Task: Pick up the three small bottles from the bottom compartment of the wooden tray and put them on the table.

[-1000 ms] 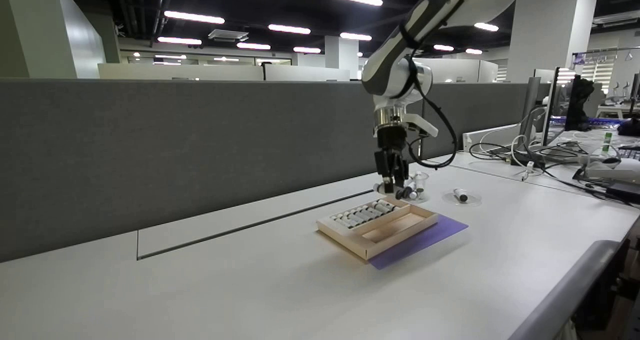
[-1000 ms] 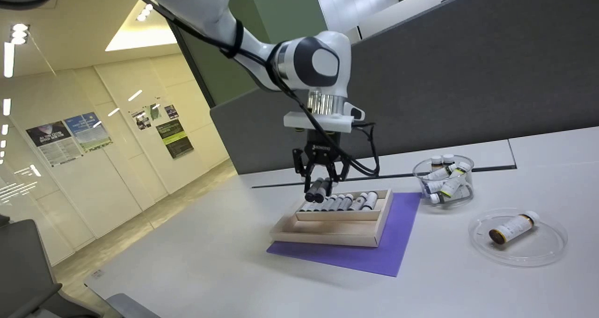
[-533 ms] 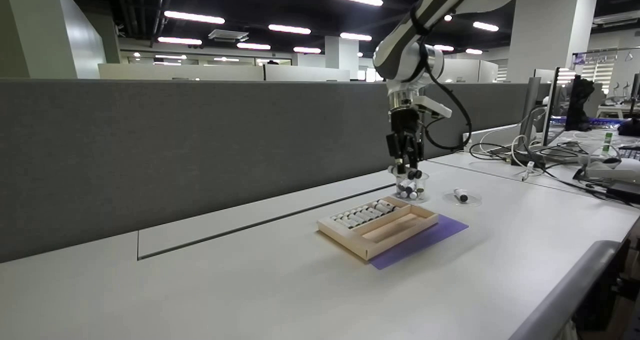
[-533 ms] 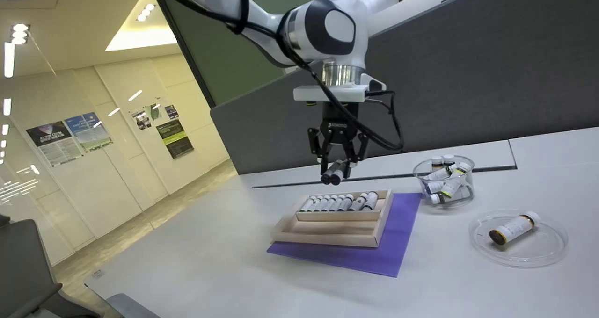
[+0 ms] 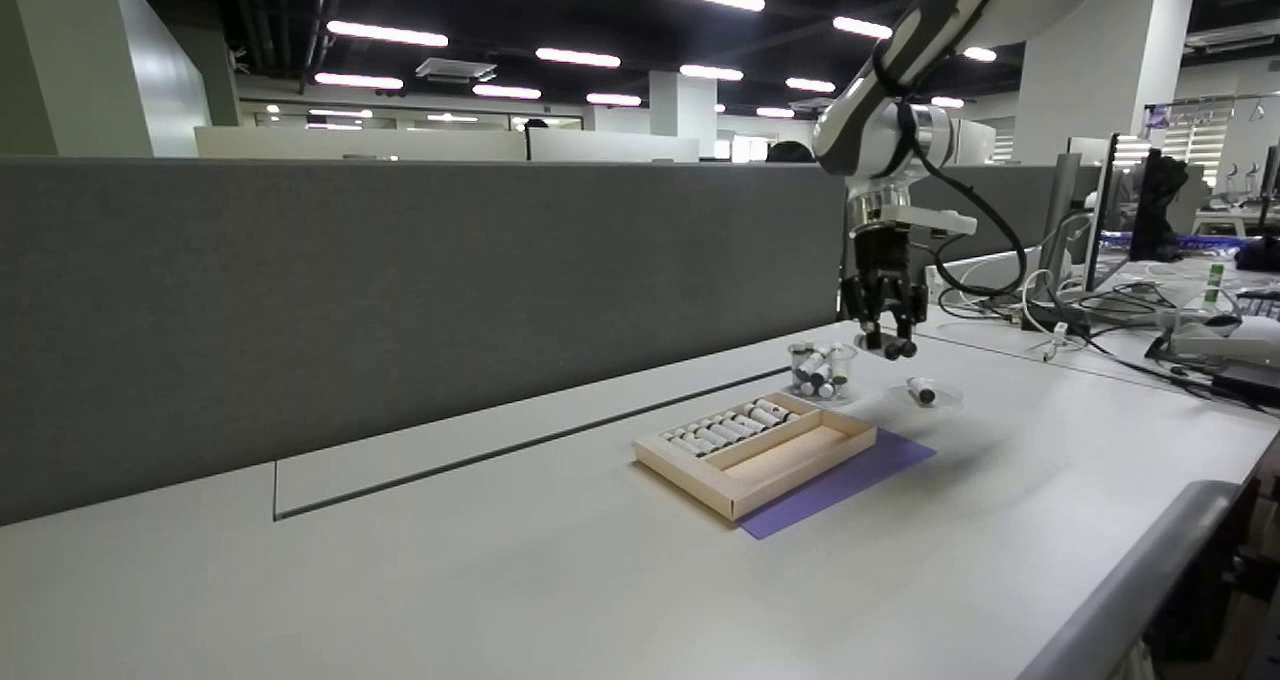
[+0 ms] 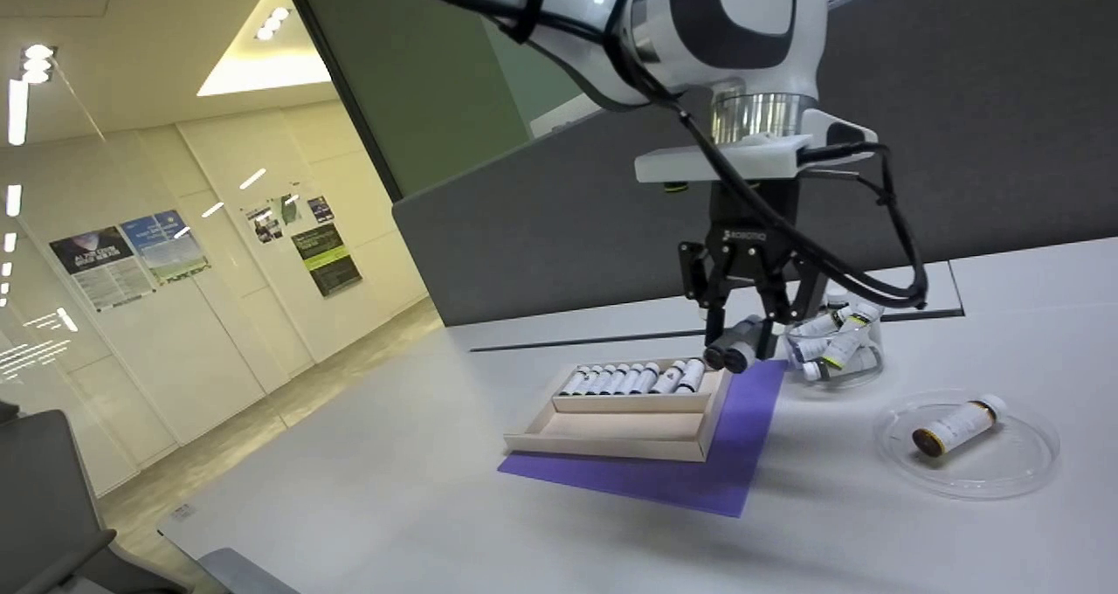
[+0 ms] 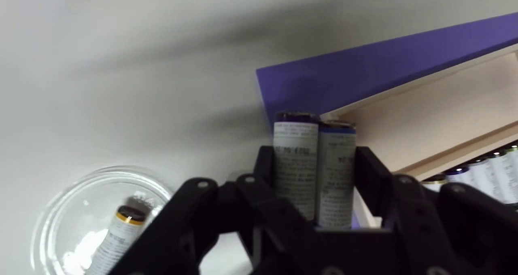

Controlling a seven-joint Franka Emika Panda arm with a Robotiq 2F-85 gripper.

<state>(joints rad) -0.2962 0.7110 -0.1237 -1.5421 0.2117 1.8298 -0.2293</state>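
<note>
Jaws clamped, and clamped on a pair! Two small bottles are pressed side by side between them in the wrist view, labels showing, a blue band near the top of one. The pair hangs clear of the surface, blurred shadows spread across it, and in an exterior view the dark ends dip toward the camera. Under the pair in the wrist view comes a corner of the purple sheet, then the wooden tray, set partly over that sheet. Look inside: a row of bottles lies in the compartment nearer the grey partition. Just beside the sheet, a clear cup, crammed with bottles at all angles, partly hidden behind the jaws in an exterior view. Out farther, a shallow clear dish, one white-labelled bottle lying on its side in it. Above everything, the white robot arm, black cable looping down.
</note>
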